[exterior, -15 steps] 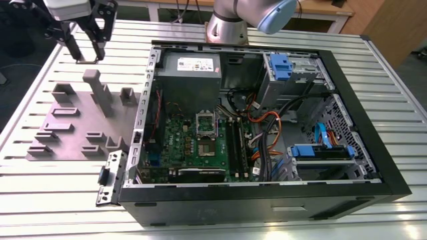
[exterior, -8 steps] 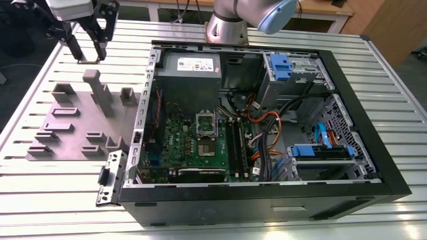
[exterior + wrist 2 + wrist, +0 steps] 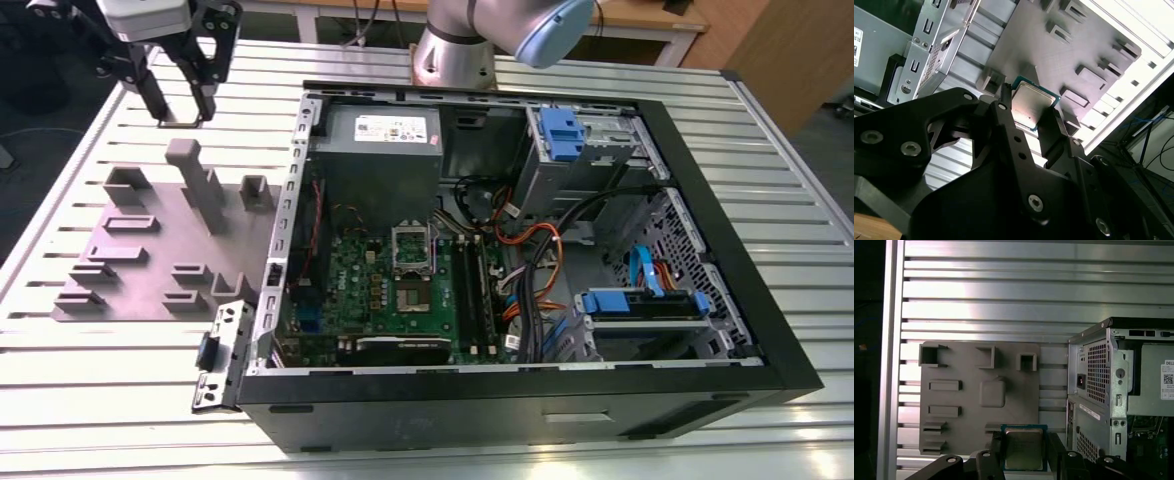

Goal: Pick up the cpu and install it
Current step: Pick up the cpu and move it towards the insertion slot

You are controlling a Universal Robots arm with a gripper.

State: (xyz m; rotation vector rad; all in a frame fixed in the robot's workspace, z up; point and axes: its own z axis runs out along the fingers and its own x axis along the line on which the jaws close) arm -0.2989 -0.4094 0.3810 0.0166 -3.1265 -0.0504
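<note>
The cpu (image 3: 1031, 106) (image 3: 1024, 447), a small square chip with a pale metal top and green edge, sits clamped between my gripper's black fingers (image 3: 1003, 117) in both wrist views. My gripper (image 3: 182, 108) (image 3: 1029, 120) (image 3: 1024, 452) hangs above the table at the exterior view's far left, over the far end of the grey fixture plate (image 3: 140, 250) (image 3: 979, 405). The green motherboard (image 3: 380, 290) lies inside the open computer case (image 3: 694, 330), with its silver socket frame (image 3: 411, 250) near the middle.
The fixture plate carries several upright grey blocks (image 3: 200, 185). The case wall (image 3: 1099, 385) stands beside the plate. Inside the case are a power supply (image 3: 380, 140), orange and black cables (image 3: 534, 250) and blue drive brackets (image 3: 641, 300). The arm's base (image 3: 454, 50) stands behind the case.
</note>
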